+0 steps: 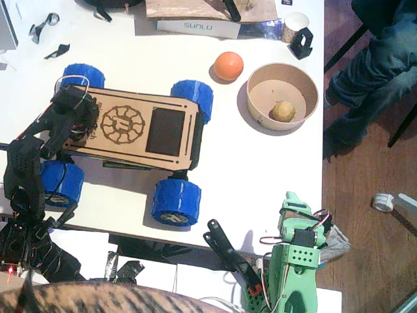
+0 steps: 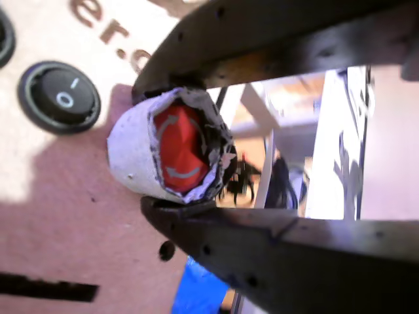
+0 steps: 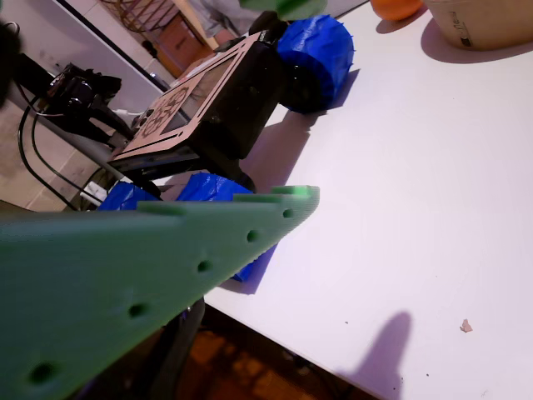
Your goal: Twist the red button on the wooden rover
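The black left hand [image 2: 190, 190] pinches the red button [image 2: 178, 149] from both sides, its two flat fingers pressed against the knob's pale ringed collar. The button stands on the left end of the wooden rover [image 1: 130, 127], a flat plywood body on four ridged blue wheels, beside a round black rocker switch [image 2: 59, 97] and engraved lettering. The green right hand [image 1: 292, 199] hangs at the near edge of the white tabletop [image 1: 260, 176], touching nothing; how far apart its fingers stand cannot be told. A tan round bowl [image 1: 282, 96] holds one small brownish lump [image 1: 283, 111]. A smooth orange ball [image 1: 228, 66] lies just left of the bowl
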Tool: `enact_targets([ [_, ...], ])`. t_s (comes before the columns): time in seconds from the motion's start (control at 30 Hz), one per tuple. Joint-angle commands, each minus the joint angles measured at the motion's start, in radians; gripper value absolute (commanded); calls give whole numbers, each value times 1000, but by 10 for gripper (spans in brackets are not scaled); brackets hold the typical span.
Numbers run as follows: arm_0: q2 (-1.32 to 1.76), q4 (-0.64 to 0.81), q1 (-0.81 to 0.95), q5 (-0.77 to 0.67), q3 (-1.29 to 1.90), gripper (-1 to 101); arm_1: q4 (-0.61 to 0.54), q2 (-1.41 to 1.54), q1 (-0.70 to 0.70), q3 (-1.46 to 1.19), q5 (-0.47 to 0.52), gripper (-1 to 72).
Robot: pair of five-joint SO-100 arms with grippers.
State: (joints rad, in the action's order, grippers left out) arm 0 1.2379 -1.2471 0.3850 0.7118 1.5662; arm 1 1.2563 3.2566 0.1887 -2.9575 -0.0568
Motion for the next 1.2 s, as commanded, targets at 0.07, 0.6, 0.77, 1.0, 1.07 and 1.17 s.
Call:
enact_targets([
  [0.07, 34, -28, 74, 132, -41, -1, -5, -5, -3, 6, 0, 204],
  [0.6, 38, -74, 192, 288, -43, -4, -5, -5, -3, 6, 0, 204],
  [0.77, 40, -44, 192, 290, -43, -6, -5, -5, -3, 6, 0, 204],
  [1.0, 35, -72, 193, 377, -43, -6, -5, -5, -3, 6, 0, 204],
  [1.07, 29, -87, 193, 390, -43, -6, -5, -5, -3, 6, 0, 204],
  [1.17, 26, -97, 193, 410, -43, -6, -5, -5, -3, 6, 0, 204],
])
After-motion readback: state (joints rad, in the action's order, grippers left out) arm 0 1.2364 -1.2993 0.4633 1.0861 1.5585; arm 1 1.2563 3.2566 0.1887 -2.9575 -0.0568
